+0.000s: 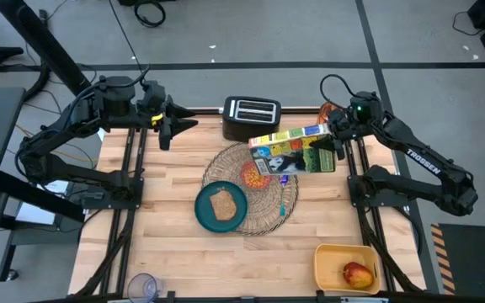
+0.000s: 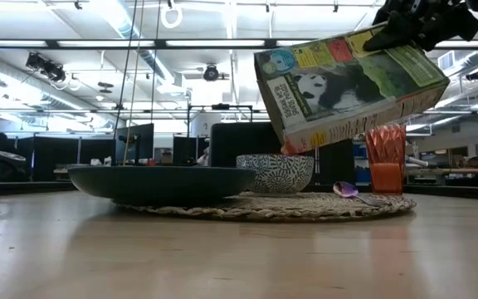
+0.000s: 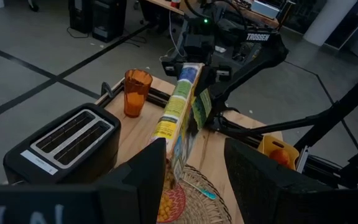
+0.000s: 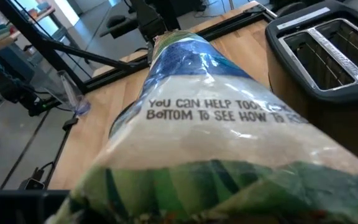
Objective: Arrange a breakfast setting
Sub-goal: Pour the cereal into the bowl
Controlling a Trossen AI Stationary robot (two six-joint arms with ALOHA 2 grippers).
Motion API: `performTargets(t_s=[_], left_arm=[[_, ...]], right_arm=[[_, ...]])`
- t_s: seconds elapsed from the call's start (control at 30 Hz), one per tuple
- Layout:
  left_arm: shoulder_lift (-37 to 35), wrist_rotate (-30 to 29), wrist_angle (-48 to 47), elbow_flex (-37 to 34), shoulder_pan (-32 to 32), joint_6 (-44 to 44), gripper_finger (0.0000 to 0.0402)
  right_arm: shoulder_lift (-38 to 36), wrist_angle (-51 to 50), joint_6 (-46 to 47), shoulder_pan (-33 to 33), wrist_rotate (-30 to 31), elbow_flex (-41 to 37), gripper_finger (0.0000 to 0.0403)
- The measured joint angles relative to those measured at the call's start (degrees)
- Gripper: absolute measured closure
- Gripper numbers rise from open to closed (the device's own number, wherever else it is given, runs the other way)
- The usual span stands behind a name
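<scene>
My right gripper (image 1: 335,141) is shut on a panda cereal box (image 1: 295,151), held tilted above a bowl (image 1: 255,175) of yellow-orange cereal. The bowl stands on the round woven placemat (image 1: 263,210), as does the teal plate (image 1: 205,210) with a toast slice (image 1: 222,203). A blue-handled spoon (image 1: 283,189) lies on the mat beside the bowl. The orange cup (image 2: 386,158) stands behind the mat, near the toaster. The apple (image 1: 357,273) lies in a yellow container. My left gripper (image 1: 178,126) is open and empty at the far left, clear of everything. My right gripper holds the cereal box by its raised end (image 2: 392,41), coming from the table's right side and from above. The fingers themselves are in sight on the box. The box is lifted clear and slants down, its low end (image 2: 287,145) just over the bowl (image 2: 275,173).
A black toaster (image 1: 251,116) stands at the far edge behind the mat. A yellow container (image 1: 331,257) sits at the near right. A clear cup (image 1: 144,286) stands at the near left edge. Bare wood lies left of and in front of the mat.
</scene>
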Motion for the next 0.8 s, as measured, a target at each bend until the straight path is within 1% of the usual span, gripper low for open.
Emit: performTargets(t_s=[0.13,0.23,0.37,0.63,0.8], left_arm=[[-0.17,0.02,-0.01,0.0,0.0,-1.06,0.023],[-0.12,0.0,0.01,0.0,0.0,-1.1,0.023],[0.09,-0.37,0.05,0.0,0.11,-1.51,0.023],[0.05,-0.42,0.12,0.0,0.02,-3.43,0.023],[0.05,-0.42,0.1,0.0,0.04,-3.81,0.023]], right_arm=[[-1.02,-1.98,0.07,1.24,-0.04,-0.39,0.0227],[-2.41,-1.38,-0.33,2.13,1.73,-0.39,0.0228],[-2.84,-1.4,-0.32,2.79,2.61,-0.39,0.0228],[-3.12,-0.39,1.16,3.52,1.97,-0.41,0.0228],[-3.17,-0.17,1.98,4.65,2.78,-0.41,0.0228]])
